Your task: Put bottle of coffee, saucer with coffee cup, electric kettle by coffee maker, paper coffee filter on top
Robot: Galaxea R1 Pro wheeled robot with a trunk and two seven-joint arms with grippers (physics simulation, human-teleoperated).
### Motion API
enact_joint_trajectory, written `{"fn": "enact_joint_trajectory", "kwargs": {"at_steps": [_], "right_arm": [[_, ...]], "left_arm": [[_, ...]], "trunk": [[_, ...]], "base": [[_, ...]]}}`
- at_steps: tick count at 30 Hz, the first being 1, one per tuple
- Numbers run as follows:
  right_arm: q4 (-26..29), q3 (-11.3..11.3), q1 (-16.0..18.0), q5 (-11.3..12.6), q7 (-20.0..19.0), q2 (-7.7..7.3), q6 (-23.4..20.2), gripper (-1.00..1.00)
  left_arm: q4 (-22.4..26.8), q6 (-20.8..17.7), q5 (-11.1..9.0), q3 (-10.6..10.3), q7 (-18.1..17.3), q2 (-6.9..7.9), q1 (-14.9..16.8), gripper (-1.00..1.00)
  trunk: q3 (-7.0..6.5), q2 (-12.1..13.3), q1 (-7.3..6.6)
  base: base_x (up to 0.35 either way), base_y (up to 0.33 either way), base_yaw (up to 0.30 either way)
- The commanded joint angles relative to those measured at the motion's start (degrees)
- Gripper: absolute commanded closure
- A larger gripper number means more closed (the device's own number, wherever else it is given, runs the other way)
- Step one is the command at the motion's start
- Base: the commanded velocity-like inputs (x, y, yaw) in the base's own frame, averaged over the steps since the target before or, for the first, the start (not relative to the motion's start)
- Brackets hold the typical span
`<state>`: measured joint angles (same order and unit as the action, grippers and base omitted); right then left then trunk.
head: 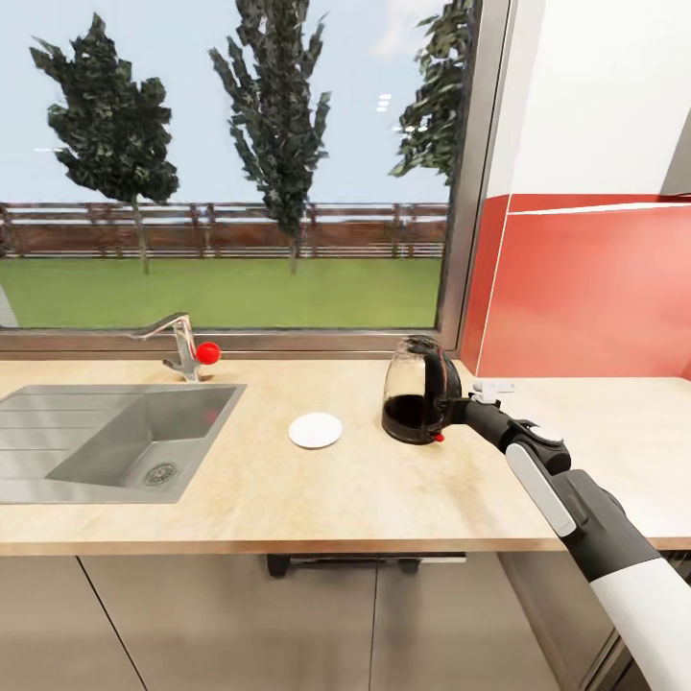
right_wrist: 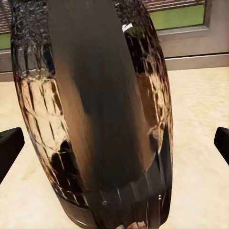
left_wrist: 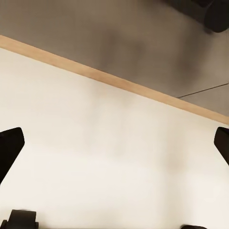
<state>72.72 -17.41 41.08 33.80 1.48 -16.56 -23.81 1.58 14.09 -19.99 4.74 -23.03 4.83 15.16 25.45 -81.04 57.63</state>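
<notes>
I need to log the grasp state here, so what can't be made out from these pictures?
- Head view: the right gripper is partly behind the electric kettle, so contact is unclear.
- Right wrist view: the kettle's handle is close and blurred; the jaws stand wide, cut off by the edges.
- Left wrist view: the pale, blurred surface below cannot be identified.

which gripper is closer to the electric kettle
Right. The right gripper is right at the electric kettle, fingers spread either side of its handle. The left gripper faces a pale surface, no kettle near.
</notes>
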Motion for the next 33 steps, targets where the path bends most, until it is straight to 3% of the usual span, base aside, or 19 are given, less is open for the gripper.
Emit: {"fn": "enact_joint_trajectory", "kwargs": {"at_steps": [1, 17, 18, 33], "right_arm": [[0.1, -0.1, 0.1, 0.3, 0.1, -0.05, -0.2, -1.0], [0.1, -0.1, 0.1, 0.4, -0.2, -0.05, -0.4, -1.0], [0.1, -0.1, 0.1, 0.4, -0.2, -0.05, -0.4, 1.0], [0.1, -0.1, 0.1, 0.4, -0.3, -0.05, -0.4, 1.0]], "left_arm": [[-0.1, 0.1, 0.0, 0.4, -0.4, 0.01, 0.0, -1.0], [-0.1, 0.1, 0.0, 0.4, -0.4, 0.01, 0.0, -1.0], [-0.1, 0.1, 0.0, 0.4, -0.4, 0.01, 0.0, -1.0], [-0.1, 0.1, 0.0, 0.5, -0.4, 0.02, 0.0, -1.0]], "trunk": [[0.07, 0.0, 0.0], [0.07, 0.0, 0.0], [0.07, 0.0, 0.0], [0.07, 0.0, 0.0]], "base": [[0.0, 0.0, 0.0], [0.0, 0.0, 0.0], [0.0, 0.0, 0.0], [0.0, 0.0, 0.0]]}}
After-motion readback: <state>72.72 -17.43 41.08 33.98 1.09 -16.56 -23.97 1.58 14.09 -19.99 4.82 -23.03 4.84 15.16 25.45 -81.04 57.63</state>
